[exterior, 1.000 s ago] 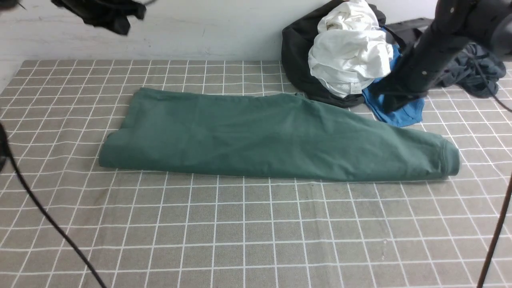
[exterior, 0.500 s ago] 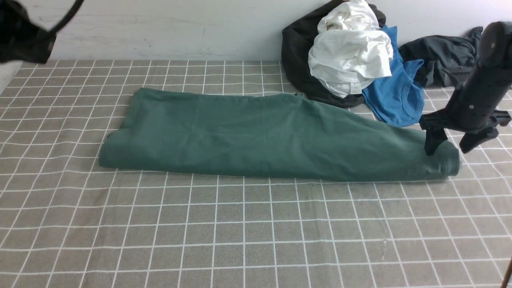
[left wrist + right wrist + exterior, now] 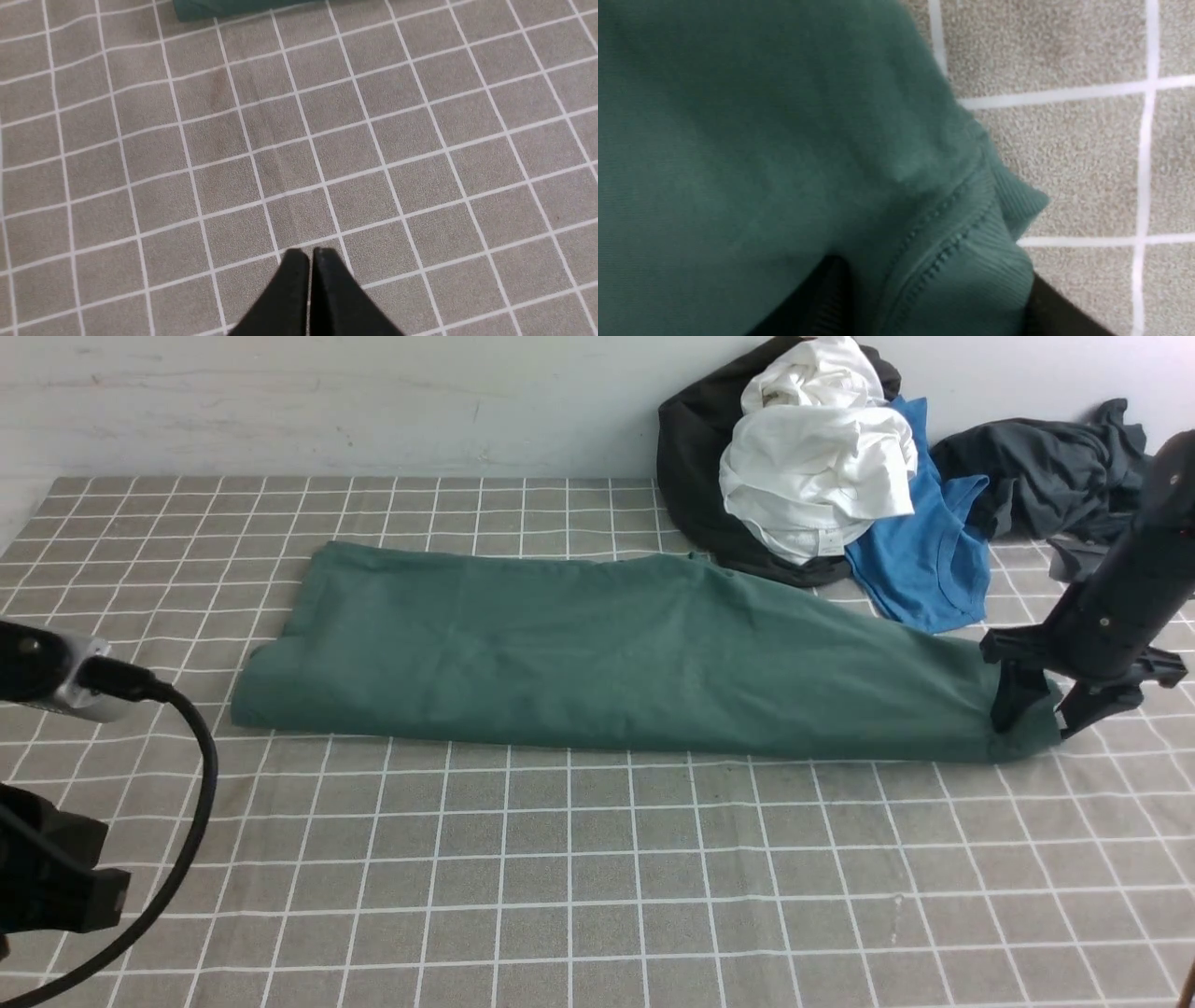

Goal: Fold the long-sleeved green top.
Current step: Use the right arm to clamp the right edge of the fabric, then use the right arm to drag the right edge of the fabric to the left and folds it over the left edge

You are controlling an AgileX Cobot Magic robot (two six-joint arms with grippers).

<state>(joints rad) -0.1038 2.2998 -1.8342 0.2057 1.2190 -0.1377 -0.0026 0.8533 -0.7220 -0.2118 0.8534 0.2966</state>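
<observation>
The green long-sleeved top [image 3: 597, 653] lies folded into a long band across the checked cloth. Its logo and neck label are hidden. My right gripper [image 3: 1034, 723] is down on the band's right end, one finger on each side of the ribbed hem. In the right wrist view the gripper [image 3: 934, 303] has bunched hem fabric [image 3: 971, 261] filling the gap between its fingers [image 3: 831, 298]. My left gripper [image 3: 308, 254] is shut and empty over bare cloth, well short of the top's near left corner [image 3: 224, 7]. The left arm [image 3: 56, 887] sits low at the left edge.
A pile of clothes lies at the back right against the wall: a white garment [image 3: 812, 457], a black one [image 3: 691, 476], a blue shirt [image 3: 924, 569] and a dark grey one [image 3: 1046, 467]. The left arm's cable [image 3: 201, 784] loops over the checked cloth [image 3: 597, 877].
My right gripper came down from the back right onto the top's right end, and its jaws narrowed on the hem, pulling it slightly left. The left arm swung from upper left down to the left edge.
</observation>
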